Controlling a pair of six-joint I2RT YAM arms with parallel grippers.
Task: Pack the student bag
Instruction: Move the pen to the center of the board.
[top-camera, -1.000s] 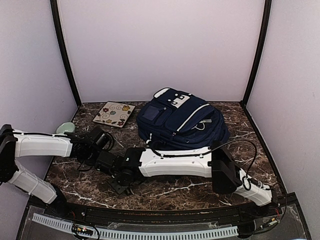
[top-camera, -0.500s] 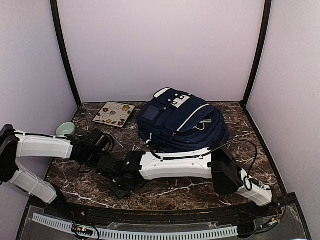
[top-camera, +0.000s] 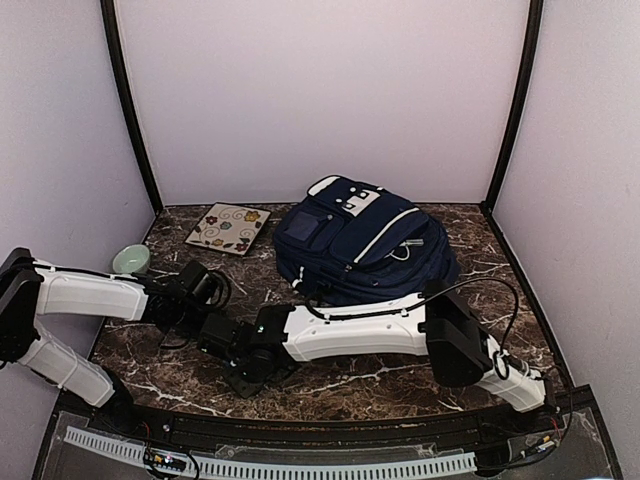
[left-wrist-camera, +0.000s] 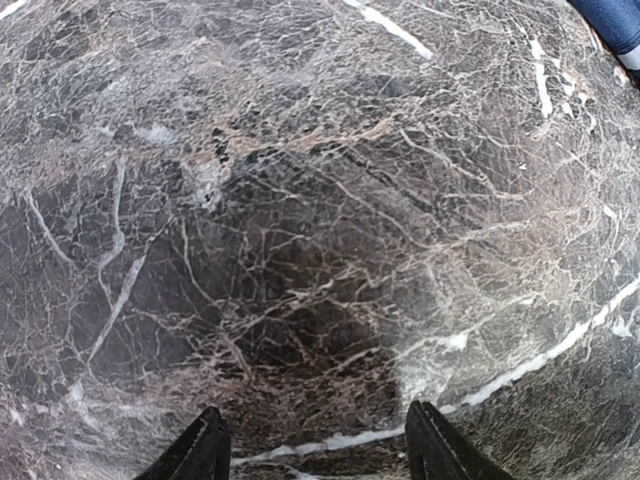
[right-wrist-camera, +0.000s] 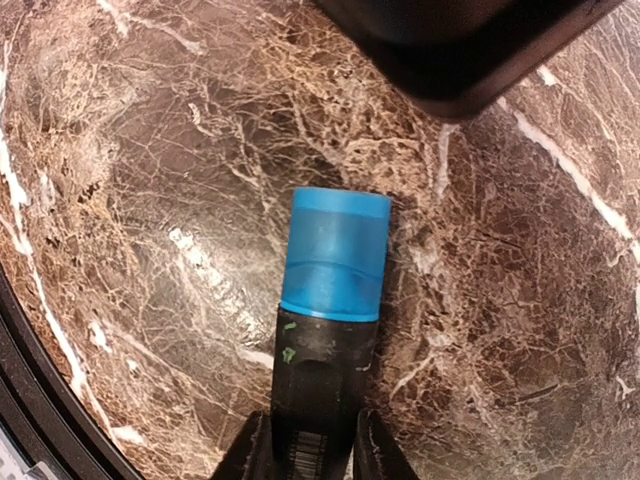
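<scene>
Marker in the right jaws, bag far behind them

The right gripper (right-wrist-camera: 312, 455) has its two fingers pressed against either side of the black barrel of a marker (right-wrist-camera: 322, 350). I read this as a grip, though the pen looks to be lying on the marble table (right-wrist-camera: 130, 200). The pen's long axis runs straight out from the wrist, with its blue cap (right-wrist-camera: 336, 255) pointing away from the jaws.

The student bag (top-camera: 365, 240) lies flat at the back of the table, well apart from this gripper. In the overhead view it is farther back and to the right of the jaws, so the carry should run back along the right arm's own reach. The right arm is the only one holding anything, and I cannot tell from here which bag compartment stands open.

The left gripper (left-wrist-camera: 315, 455) hangs released just beside the right wrist, with nothing but marble between its fingertips. Only a corner of the bag shows at the edge of its view.
</scene>
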